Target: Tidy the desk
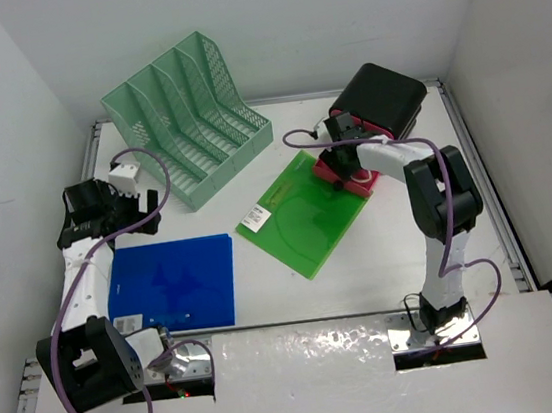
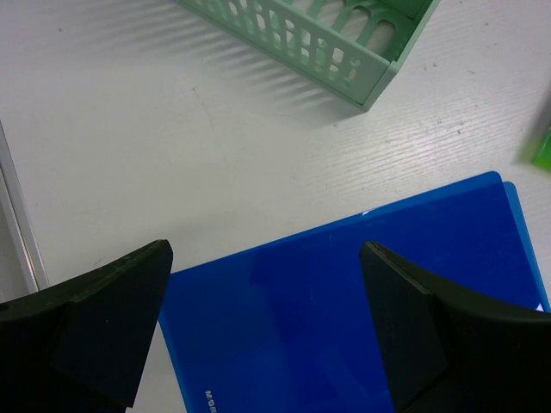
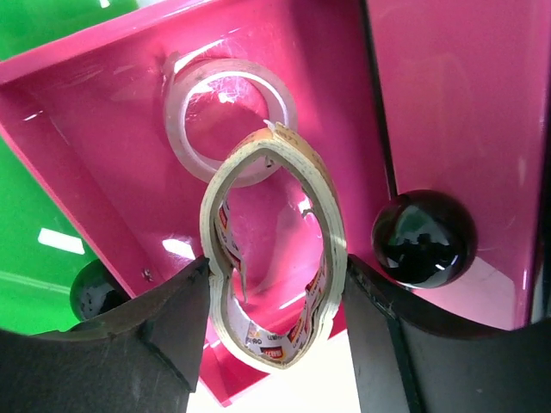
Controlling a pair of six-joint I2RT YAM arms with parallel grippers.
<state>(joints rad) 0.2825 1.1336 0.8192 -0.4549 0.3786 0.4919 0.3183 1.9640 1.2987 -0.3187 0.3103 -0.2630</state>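
1. The desk [image 1: 365, 276] fills the middle of the top view, white and walled in.
2. On it lie a blue folder [image 1: 175, 284] at lower left and a green folder [image 1: 306, 208] at centre, with a rack [image 1: 189, 116] at upper left and a black box [image 1: 384, 98] at upper right.
3. A pink tray [image 3: 448, 103] rests on the green folder's upper right corner, with a clear roll [image 3: 176, 129] flat inside it.
4. The right claw [image 3: 275, 275], part open, pinches a tape roll [image 3: 267, 344] squashed oval over the tray.
5. The left claw [image 2: 265, 258] gapes wide over the blue folder's edge, holding nothing.
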